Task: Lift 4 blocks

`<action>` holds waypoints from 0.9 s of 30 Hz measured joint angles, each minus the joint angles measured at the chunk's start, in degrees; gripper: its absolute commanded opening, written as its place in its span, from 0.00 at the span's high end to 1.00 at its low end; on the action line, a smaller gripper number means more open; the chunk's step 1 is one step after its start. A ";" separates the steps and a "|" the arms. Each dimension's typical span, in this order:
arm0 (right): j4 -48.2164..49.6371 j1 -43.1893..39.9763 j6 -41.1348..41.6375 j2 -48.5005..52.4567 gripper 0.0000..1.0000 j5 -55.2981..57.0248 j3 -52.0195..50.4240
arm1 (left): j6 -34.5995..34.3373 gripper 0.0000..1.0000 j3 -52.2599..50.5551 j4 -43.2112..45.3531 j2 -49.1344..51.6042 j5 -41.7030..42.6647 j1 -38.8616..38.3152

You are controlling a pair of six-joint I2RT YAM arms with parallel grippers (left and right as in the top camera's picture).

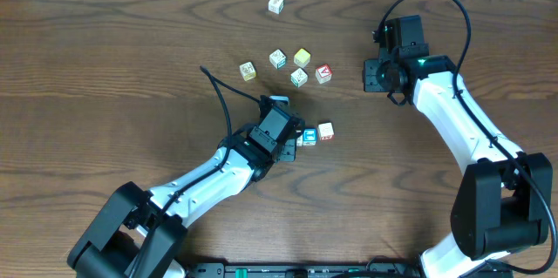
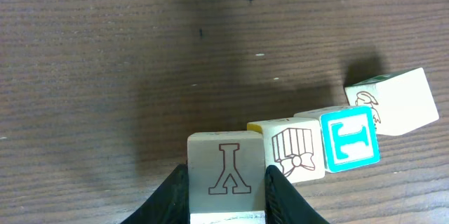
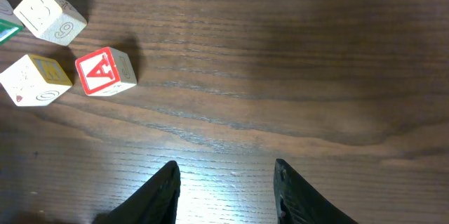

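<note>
My left gripper is shut on a cream block with an outlined "Y", its black fingers pressed against both sides. Right beside it on the table lie a block with a gift drawing, one with a blue "T" and a tilted cream one. In the overhead view the left gripper is at the table's middle, next to the blue block. My right gripper is open and holds nothing; it hovers over bare wood at the upper right.
A cluster of several more cubes lies behind the left arm, among them a yellow-faced cube and a red-faced "A" cube. A lone cube sits near the far edge. A black cable trails from the left arm.
</note>
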 measured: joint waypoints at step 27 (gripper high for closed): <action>0.00 0.00 0.00 0.00 0.59 0.00 0.00 | 0.15 0.66 0.00 0.61 1.03 -1.20 0.00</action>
